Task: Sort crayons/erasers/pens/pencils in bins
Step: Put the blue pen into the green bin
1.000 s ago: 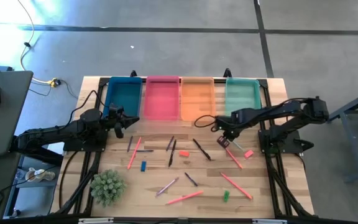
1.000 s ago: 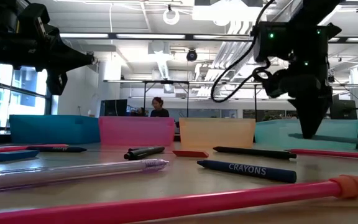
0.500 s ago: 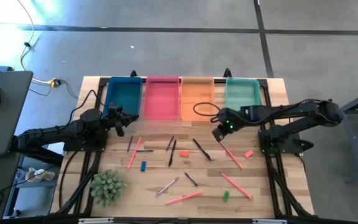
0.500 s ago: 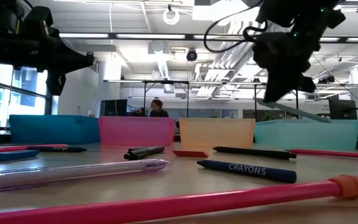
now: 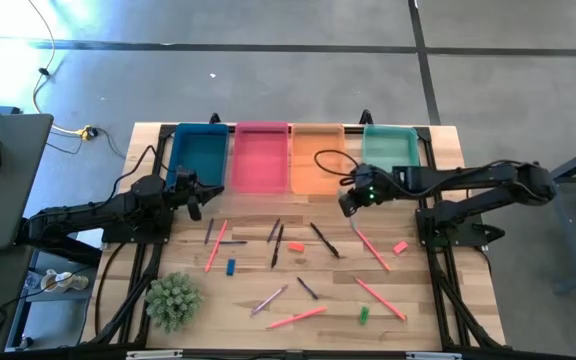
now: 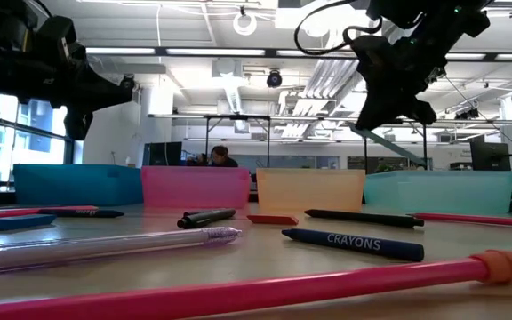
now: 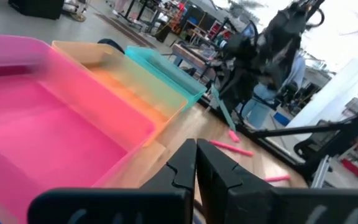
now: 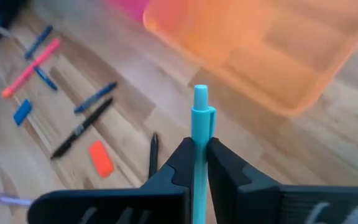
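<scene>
Progress looked early. Four bins stood side by side along the far edge of the table (image 5: 143, 135): blue bin (image 5: 199, 156), pink bin (image 5: 259, 157), orange bin (image 5: 317, 157), teal bin (image 5: 389, 152). No sorted item was distinguishable inside any of them from above. Nearly everything still lay loose on the table on the near side of the orange bin: a black pen (image 5: 324, 239), pink pencils (image 5: 216, 244), a dark crayon (image 6: 352, 244), plus erasers — blue eraser (image 5: 231, 267), red eraser (image 5: 295, 246), pink eraser (image 5: 399, 247), green eraser (image 5: 364, 314). A green plant (image 5: 172, 299) sat near the blue eraser.

Right end effector (image 5: 348, 204) hung above the table just off the orange bin's near corner, on the teal-bin side. Fingers were closed narrowly around a teal pen (image 8: 199, 146), its capped end pointing toward the orange bin in the right wrist view. Judged step: carrying this pen to a bin, release not yet made.

Left end effector (image 5: 206, 190) waited beside the blue bin's near edge, fingers pressed together, holding nothing.
</scene>
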`<move>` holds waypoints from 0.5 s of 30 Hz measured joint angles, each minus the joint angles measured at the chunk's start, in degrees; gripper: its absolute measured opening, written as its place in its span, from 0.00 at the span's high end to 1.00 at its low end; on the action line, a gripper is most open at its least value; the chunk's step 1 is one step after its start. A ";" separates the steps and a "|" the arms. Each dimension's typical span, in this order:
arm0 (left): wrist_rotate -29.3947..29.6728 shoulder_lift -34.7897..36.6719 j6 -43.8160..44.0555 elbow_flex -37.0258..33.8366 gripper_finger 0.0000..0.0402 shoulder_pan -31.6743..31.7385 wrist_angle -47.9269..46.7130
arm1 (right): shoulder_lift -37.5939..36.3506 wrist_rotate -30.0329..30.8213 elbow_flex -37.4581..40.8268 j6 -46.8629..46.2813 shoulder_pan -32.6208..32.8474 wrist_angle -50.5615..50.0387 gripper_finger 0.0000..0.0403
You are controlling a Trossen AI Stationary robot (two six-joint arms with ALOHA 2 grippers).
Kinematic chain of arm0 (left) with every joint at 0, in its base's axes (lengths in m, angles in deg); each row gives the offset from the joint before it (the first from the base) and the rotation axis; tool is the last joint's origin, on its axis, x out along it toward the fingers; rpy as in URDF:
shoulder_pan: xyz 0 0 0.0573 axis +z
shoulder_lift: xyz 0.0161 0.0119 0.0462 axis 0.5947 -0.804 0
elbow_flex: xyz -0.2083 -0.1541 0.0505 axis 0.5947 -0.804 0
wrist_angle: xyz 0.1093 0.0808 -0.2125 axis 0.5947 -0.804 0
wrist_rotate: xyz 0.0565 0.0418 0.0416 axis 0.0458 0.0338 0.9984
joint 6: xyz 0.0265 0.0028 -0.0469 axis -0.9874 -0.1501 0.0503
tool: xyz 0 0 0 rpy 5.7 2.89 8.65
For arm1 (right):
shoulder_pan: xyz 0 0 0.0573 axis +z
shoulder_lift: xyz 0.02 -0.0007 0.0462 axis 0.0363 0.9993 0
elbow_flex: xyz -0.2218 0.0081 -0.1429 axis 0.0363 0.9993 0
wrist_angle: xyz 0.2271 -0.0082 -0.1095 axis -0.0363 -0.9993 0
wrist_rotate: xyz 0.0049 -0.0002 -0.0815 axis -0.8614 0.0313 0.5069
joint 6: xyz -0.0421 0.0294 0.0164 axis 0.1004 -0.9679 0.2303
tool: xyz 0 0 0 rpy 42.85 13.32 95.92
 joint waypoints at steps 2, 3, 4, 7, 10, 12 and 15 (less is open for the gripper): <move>-0.03 0.00 -0.48 0.00 0.95 0.00 -0.06 | -1.07 0.20 0.00 0.04 -0.94 -0.22 0.97; -0.03 0.00 -0.51 0.00 0.93 0.00 -0.05 | -1.71 0.22 0.00 0.07 -1.44 -0.07 0.97; -0.09 0.00 -0.51 0.00 0.91 -0.01 -0.08 | -2.38 0.26 0.00 0.16 -1.99 -0.07 0.97; -0.09 0.00 -0.51 0.00 0.82 0.00 -0.12 | -4.89 1.70 0.00 0.30 -3.57 -0.10 0.97; 0.32 0.00 -0.51 0.00 0.74 0.00 -0.14 | -8.02 3.40 0.00 1.76 -5.25 -0.14 0.97; 0.44 0.00 -0.50 0.00 0.71 0.00 -0.15 | -10.17 4.43 0.00 2.84 -6.50 -0.15 0.97; 0.48 0.00 -0.49 0.00 0.68 -0.01 -0.13 | -13.29 5.74 0.00 5.01 -8.39 -0.15 0.97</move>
